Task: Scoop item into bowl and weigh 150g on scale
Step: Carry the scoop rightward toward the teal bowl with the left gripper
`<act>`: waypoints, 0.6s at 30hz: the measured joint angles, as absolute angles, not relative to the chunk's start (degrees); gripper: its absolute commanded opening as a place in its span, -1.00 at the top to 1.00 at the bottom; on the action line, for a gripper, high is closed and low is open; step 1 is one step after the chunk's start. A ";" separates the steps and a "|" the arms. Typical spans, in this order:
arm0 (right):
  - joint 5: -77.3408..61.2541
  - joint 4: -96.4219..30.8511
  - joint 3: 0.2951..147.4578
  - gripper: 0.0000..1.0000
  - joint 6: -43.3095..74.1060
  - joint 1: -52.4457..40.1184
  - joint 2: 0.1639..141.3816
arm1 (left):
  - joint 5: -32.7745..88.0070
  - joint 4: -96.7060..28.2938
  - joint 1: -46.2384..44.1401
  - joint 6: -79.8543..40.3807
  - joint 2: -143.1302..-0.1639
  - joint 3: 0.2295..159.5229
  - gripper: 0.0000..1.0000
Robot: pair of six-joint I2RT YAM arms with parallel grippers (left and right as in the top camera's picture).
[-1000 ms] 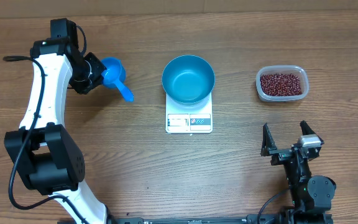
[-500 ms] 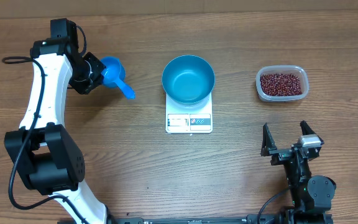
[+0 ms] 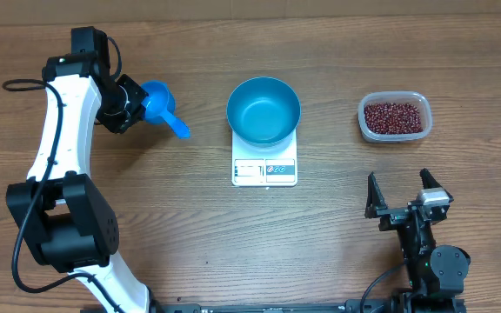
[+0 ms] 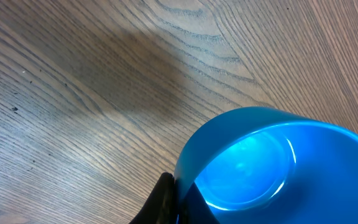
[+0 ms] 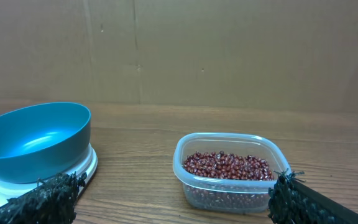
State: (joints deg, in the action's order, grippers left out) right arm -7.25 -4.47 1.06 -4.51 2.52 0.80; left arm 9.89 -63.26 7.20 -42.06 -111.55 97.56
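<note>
My left gripper (image 3: 136,103) is shut on the rim of a small blue scoop (image 3: 157,98), held at the table's left; its handle points toward the lower right. In the left wrist view the black fingers (image 4: 165,200) pinch the scoop's wall (image 4: 278,168), and its cup looks empty. The blue bowl (image 3: 263,110) sits empty on the white scale (image 3: 264,170) at the centre. Dark red-brown beans (image 3: 395,116) fill a clear tub (image 3: 365,119) at the right. My right gripper (image 3: 400,193) rests open near the front right, facing the tub (image 5: 229,186), the beans (image 5: 229,166) and the bowl (image 5: 36,140).
A brown cardboard wall (image 5: 179,50) stands behind the table. Bare wood lies between the scale (image 5: 86,169) and the tub, and between the scoop and the bowl. A black cable (image 3: 24,83) trails at the far left.
The scoop in my left gripper has turned slightly, its handle swinging a little to the right. The right arm has not moved.
</note>
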 measured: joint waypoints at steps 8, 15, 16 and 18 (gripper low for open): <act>-7.27 -4.49 1.06 -1.00 -4.56 2.52 0.80 | 9.91 -63.75 7.05 -42.06 -111.55 97.56 0.91; -7.25 -4.45 1.06 -1.00 -4.54 2.52 0.80 | 9.87 -63.88 5.21 -43.35 -111.55 97.56 0.92; -7.25 -4.45 1.06 -1.00 -4.51 2.52 0.80 | 9.82 -63.88 4.93 -43.77 -111.57 97.56 0.91; -7.25 -4.49 1.06 -1.00 -4.56 2.52 0.80 | 9.63 -63.90 4.64 -44.40 -111.55 97.56 0.91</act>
